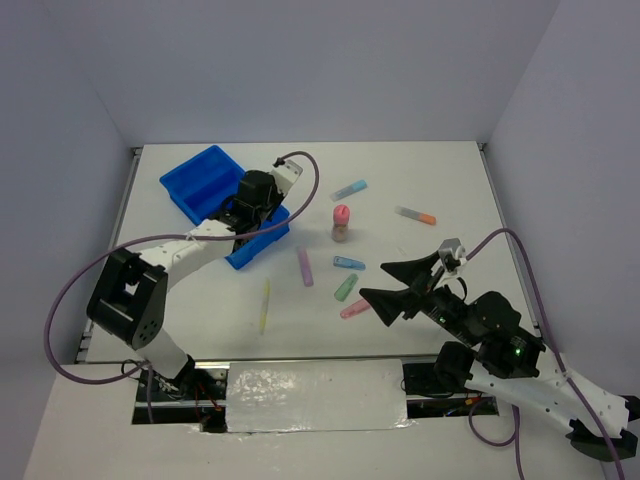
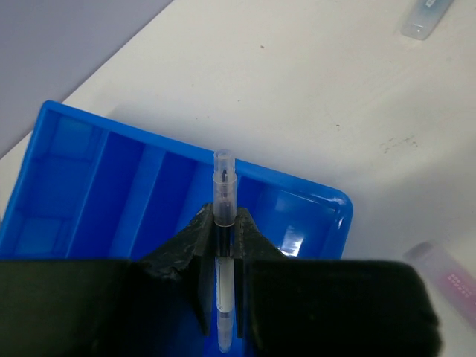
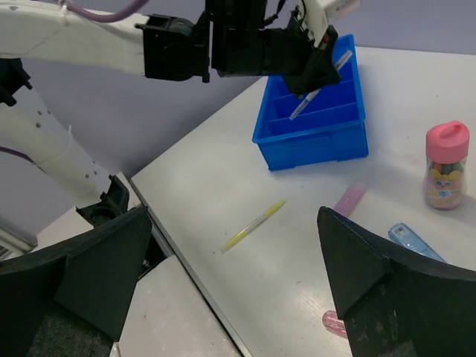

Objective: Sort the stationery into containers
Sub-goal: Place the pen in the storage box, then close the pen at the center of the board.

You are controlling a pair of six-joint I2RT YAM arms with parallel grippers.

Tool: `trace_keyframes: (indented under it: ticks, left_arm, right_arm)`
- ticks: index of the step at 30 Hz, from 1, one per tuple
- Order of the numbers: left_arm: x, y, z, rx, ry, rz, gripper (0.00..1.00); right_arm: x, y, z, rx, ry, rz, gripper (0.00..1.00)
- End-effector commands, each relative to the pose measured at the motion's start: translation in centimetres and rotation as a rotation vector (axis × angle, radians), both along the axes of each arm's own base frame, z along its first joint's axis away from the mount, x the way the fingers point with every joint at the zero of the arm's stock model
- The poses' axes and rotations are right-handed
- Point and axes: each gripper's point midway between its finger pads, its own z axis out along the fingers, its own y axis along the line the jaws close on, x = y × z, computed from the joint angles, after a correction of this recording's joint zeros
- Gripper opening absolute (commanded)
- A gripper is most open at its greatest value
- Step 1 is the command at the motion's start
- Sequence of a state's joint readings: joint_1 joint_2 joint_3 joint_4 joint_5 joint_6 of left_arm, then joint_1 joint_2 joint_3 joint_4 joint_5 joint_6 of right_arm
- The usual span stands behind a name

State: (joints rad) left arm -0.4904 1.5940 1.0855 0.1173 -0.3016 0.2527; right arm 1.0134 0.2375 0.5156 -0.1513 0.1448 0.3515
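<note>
The right gripper (image 1: 375,282) hangs over the near part of the table (image 1: 450,180) with its two dark fingers spread wide and nothing between them. A pink stick (image 1: 354,309) lies just beside its nearer fingertip, apart from it. To the left, well clear of that gripper, a thin yellow pencil (image 1: 265,305) lies flat on the white surface. A little farther in lie a green stick (image 1: 346,287), then a blue stick (image 1: 349,263) and a purple stick (image 1: 305,267), each separate from the others. Beyond them a small pink-capped bottle (image 1: 341,222) stands upright. Farther back on the left, the left gripper (image 2: 223,223) is poised over the bright blue tray (image 2: 89,178), above the end nearest the bottle. Its fingers are clamped on a thin pen (image 2: 224,186). The pen runs lengthwise between the fingers, and its clear capped end sticks out past the fingertips toward the tray's far rim. In the right wrist view the pen sits tilted, its lower end over one of the long compartments. Whether it touches the tray cannot be told. At the far side of the table lie a pale blue stick (image 1: 349,190) and, to the right, an orange-tipped stick (image 1: 415,215), well apart from both grippers.
</note>
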Motion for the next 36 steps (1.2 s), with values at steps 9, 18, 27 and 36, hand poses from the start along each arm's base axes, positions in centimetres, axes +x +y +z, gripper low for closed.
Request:
trace_keyframes:
  ticks: [9,18,27,36]
  left_arm:
    - [0.3,-0.4,-2.9,-0.037,0.027,0.012,0.4]
    - [-0.5,1.6,3.3,-0.077,-0.104,0.088,0.79]
    - [-6.2,3.4,14.2,-0.556,0.0,0.391,0.99]
    - [-18.8,2.9,3.4,-0.693,0.325,0.445,0.99]
  right_arm:
    - [-0.3,-0.5,0.2,-0.006,0.006,0.0,1.0]
    - [0.0,-0.9,0.3,-0.024,0.011,-0.025,1.0]
    - [6.0,-2.9,-5.4,-0.42,0.239,-0.361,1.0]
    - [14.5,-6.9,-8.4,-0.513,0.465,-0.484,1.0]
